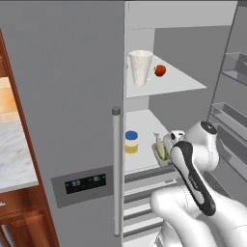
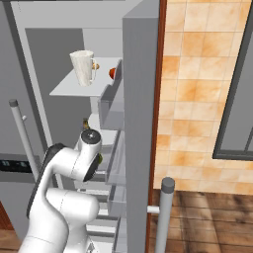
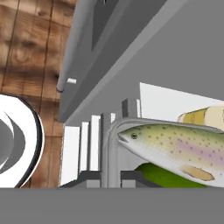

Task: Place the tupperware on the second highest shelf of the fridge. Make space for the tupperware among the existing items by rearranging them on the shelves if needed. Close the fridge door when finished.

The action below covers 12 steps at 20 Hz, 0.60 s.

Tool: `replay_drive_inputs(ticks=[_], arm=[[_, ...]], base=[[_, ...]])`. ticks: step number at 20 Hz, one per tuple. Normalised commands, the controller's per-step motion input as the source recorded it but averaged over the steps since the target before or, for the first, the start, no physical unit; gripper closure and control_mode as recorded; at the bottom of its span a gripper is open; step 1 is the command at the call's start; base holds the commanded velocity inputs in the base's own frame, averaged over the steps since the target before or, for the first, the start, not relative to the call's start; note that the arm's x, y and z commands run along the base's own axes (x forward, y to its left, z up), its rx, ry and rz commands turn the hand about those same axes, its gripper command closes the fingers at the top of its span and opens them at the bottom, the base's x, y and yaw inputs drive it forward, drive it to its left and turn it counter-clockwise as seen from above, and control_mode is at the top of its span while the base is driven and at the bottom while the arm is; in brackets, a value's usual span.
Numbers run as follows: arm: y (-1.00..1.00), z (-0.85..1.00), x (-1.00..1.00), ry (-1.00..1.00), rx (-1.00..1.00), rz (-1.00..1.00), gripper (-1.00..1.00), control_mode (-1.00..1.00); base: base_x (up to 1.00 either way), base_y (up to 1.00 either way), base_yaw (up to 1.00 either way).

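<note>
Tupperware (image 1: 161,150) sits at the front right of the fridge's (image 1: 62,96) lower white shelf (image 1: 142,123), its near end hidden behind the robot's wrist. In the hand view it is a grey rounded-corner tub (image 3: 114,131) carrying a speckled fish (image 3: 175,148) with a pinkish flank, something green (image 3: 162,175) tucked under it; the fish's head points toward the tub's rounded corner and its body runs off the right edge of that view. The tub's long axis seems to run front to back on the shelf, though the arm covers too much to be sure. Gripper (image 3: 111,181) is clamped tight at the tub's near rim, the two dark tips pressed right against the grey wall, so it has the tupperware in its grip. Just beside, on the same shelf to the left, stands a yellow jar (image 1: 131,143) with a blue lid, short and cylindrical, well clear of the tub. One shelf up (image 1: 169,84) there is a white handled jug (image 1: 140,67), tapered and upright, with a small red fruit (image 1: 160,70) just to its right, near but apart. Below the tub, grey slatted racks (image 1: 140,202) step downward. On the right, the door (image 1: 231,96) stands swung wide, clear bins (image 1: 231,118) on its inner face. The left door stays flat and grey, a long bar handle (image 1: 116,169) down its edge and a dark dispenser panel (image 1: 86,183) low down. Brown wood cabinets (image 1: 26,212) and a pale marble counter (image 1: 14,154) flank the left side.
</note>
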Motion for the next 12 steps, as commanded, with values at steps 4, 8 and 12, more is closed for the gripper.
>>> replay_drive_inputs(ticks=[4,8,12], arm=[[-0.01,-0.26,0.62,0.0,0.0,0.0,1.0,-1.0],[-0.01,-0.23,0.58,0.0,0.0,0.0,1.0,-1.0],[0.0,-0.24,0.59,0.0,0.0,0.0,1.0,-1.0]], base=[[0.0,0.0,0.0],[0.0,0.0,0.0],[0.0,0.0,0.0]])
